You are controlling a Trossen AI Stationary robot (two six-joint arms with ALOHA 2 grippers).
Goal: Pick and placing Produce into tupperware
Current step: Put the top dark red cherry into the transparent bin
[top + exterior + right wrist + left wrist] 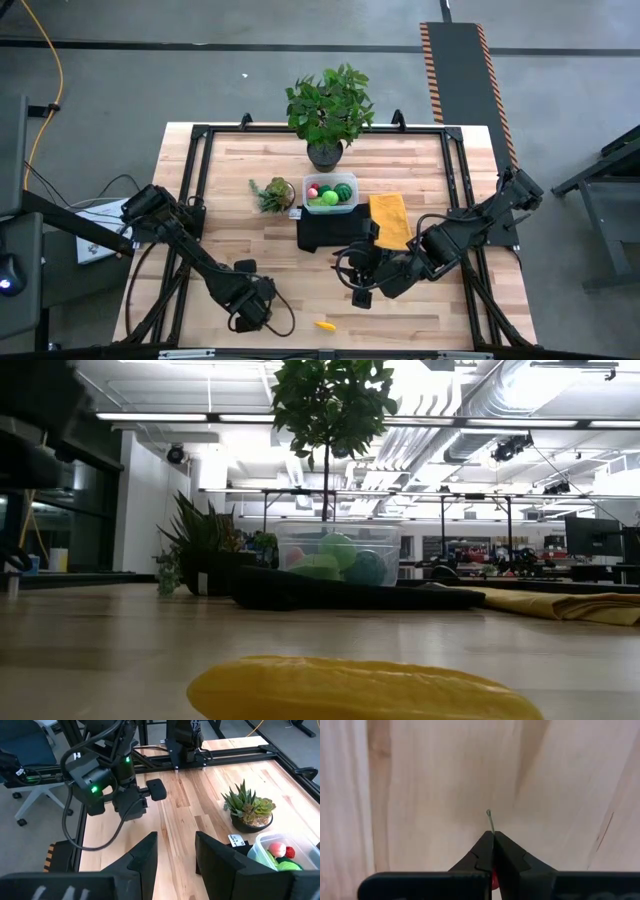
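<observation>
Grips a cherry (493, 879) between the fully closed fingers of the left gripper (493, 836). Shows only a sliver of red at the seam and a thin green stem poking out past the fingertips. Hangs above bare table (230, 240) near the front edge. Judged as a pinch on a very small piece, hence the jaws pressed tight with no gap.

Leaves a yellow piece (325, 325) lying loose on the boards just beside the left gripper, between it and the right gripper (175, 837). Judged as not yet collected.

Keeps the right gripper's fingers partly open and holding nothing, near the front corner of the black cloth (330, 232). Points them across the table toward the left arm. Judged as waiting, or ready for the yellow piece.

Places the tupperware (332, 192) well apart from the left gripper, beyond the black cloth and touching its far edge. Already contains red, light green and dark green produce (330, 194). Requires a long carry up and across from the left gripper.

Sets a yellow cloth (390, 220) just beside the box, a small spiky plant (275, 192) on its other side, and a big leafy plant (328, 105) farthest off.
</observation>
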